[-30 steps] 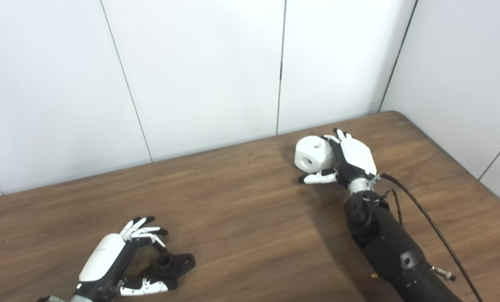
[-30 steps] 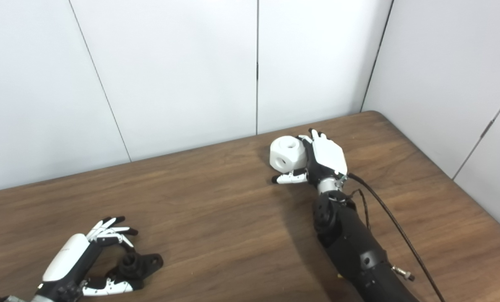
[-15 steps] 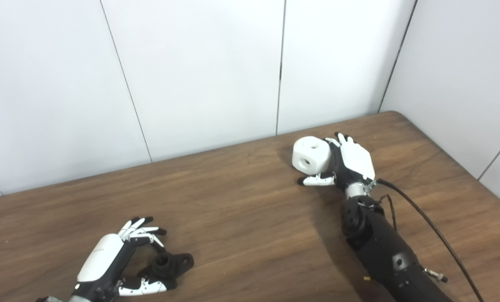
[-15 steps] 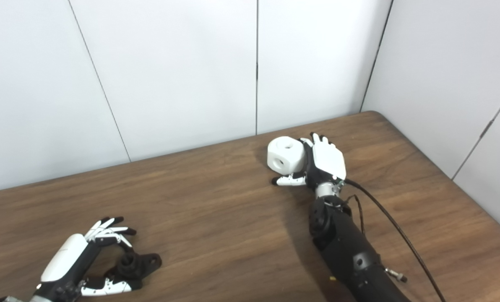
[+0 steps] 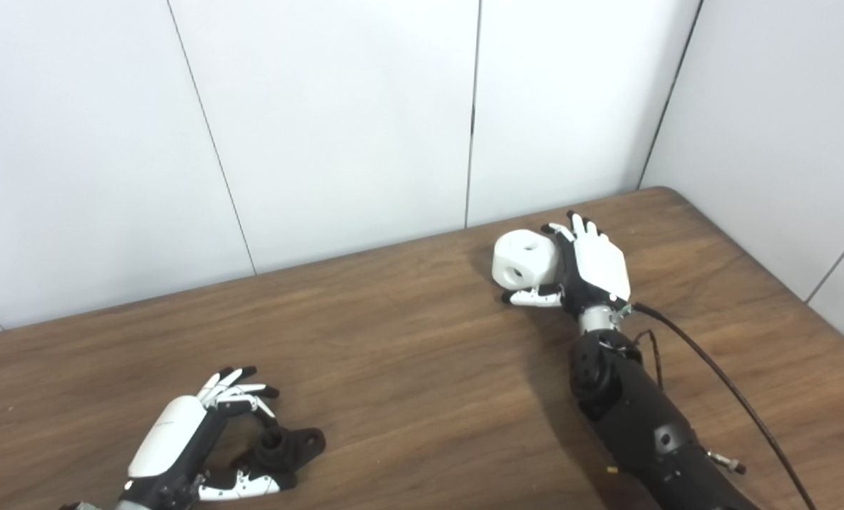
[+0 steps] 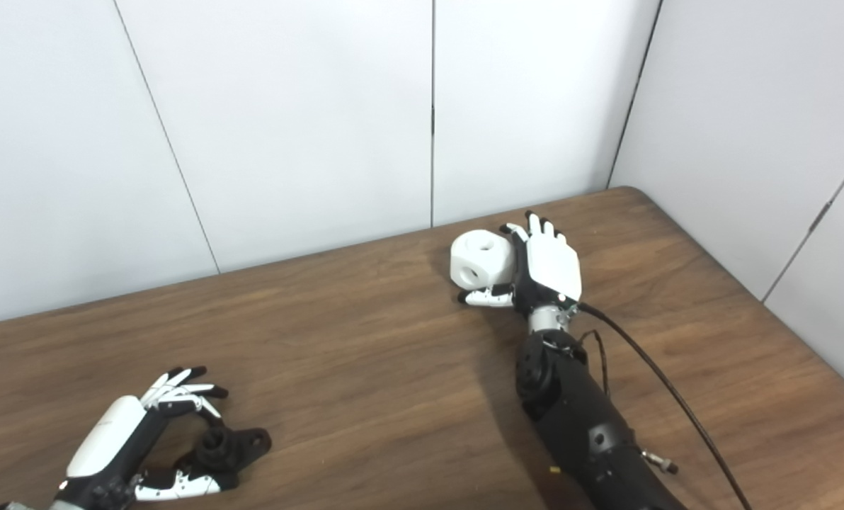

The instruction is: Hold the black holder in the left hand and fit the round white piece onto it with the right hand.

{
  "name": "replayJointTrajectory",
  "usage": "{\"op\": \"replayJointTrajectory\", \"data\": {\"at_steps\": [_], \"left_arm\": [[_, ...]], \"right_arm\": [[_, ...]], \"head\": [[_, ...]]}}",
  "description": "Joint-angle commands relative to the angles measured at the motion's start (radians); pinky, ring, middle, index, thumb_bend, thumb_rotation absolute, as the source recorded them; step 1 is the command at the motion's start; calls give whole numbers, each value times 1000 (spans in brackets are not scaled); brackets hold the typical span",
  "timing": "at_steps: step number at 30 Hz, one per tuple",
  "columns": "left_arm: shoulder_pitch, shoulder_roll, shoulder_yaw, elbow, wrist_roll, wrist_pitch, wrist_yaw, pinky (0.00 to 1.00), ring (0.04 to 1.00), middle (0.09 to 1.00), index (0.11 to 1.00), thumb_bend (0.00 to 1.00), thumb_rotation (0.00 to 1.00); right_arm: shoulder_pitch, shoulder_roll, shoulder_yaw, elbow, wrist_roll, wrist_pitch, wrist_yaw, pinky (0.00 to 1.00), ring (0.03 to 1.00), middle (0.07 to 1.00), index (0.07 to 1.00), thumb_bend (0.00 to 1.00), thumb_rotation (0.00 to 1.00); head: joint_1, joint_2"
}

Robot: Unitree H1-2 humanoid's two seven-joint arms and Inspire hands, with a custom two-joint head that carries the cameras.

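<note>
The black holder lies on the wooden table at the near left. My left hand is curved around its left side, fingers arched above it and thumb along its near edge, gripping it between finger and thumb. The round white piece, a chunky block with round holes, rests on the table at the far right. My right hand stands open just right of it, palm against its side, fingers pointing away from me and thumb stretched along its near base.
White wall panels close off the table's far edge and right edge. A black cable trails from the right wrist across the table's right part. Bare wood lies between the two hands.
My right hand has edged slightly left and straightened its fingers beside the white piece, which has shifted a little left. The left hand and the holder have barely moved.
</note>
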Motion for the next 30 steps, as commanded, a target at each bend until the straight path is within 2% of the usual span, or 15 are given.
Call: {"op": "replayJointTrajectory", "data": {"at_steps": [1,6,9,13,14,17,18,19,20,24,30], "left_arm": [[-3,16,10,-10,-9,-16,21,1000,939,775,481,521,43],[-5,21,8,-1,-10,-26,27,1000,939,776,481,521,43],[-5,20,9,1,-13,-27,28,1000,937,773,481,521,43],[-3,20,12,-5,-18,-28,32,1000,932,770,481,521,43],[-4,22,11,-6,-21,-29,34,1000,930,769,481,521,43],[0,24,16,-18,-23,-28,32,1000,926,766,481,521,43],[1,24,18,-22,-23,-28,31,999,925,766,481,521,43],[3,25,19,-27,-24,-27,30,999,924,765,481,521,43],[5,26,21,-31,-25,-28,30,1000,925,765,481,521,43],[14,35,26,-47,-22,-29,32,1000,923,765,481,521,43],[23,29,36,-64,-26,-16,20,1000,923,765,481,521,43]], "right_arm": [[-47,-12,-12,-16,-3,-28,-29,1000,1000,988,850,949,379],[-55,3,-6,-17,-13,7,-24,1000,1000,992,863,950,398],[-67,15,-7,7,-17,4,-51,1000,1000,979,852,955,406],[-95,32,-18,79,-5,-30,-116,1000,1000,935,757,976,419],[-101,36,-23,100,5,-48,-136,1000,1000,922,720,959,409],[-118,39,-28,169,17,-105,-203,1000,1000,849,567,818,330],[-122,38,-27,183,18,-113,-215,1000,997,829,527,671,246],[-126,38,-26,196,18,-112,-221,1000,994,817,503,580,194],[-129,37,-23,208,17,-112,-226,1000,984,805,493,548,175],[-134,33,-18,243,33,-149,-237,1000,953,783,484,517,156],[-131,40,-11,236,39,-150,-234,1000,951,788,485,515,157]], "head": [[-8,-4],[-19,-12],[-20,-15],[-26,-23],[-30,-24],[-28,-24],[-27,-25],[-25,-24],[-25,-24],[-21,-20],[-18,-15]]}}
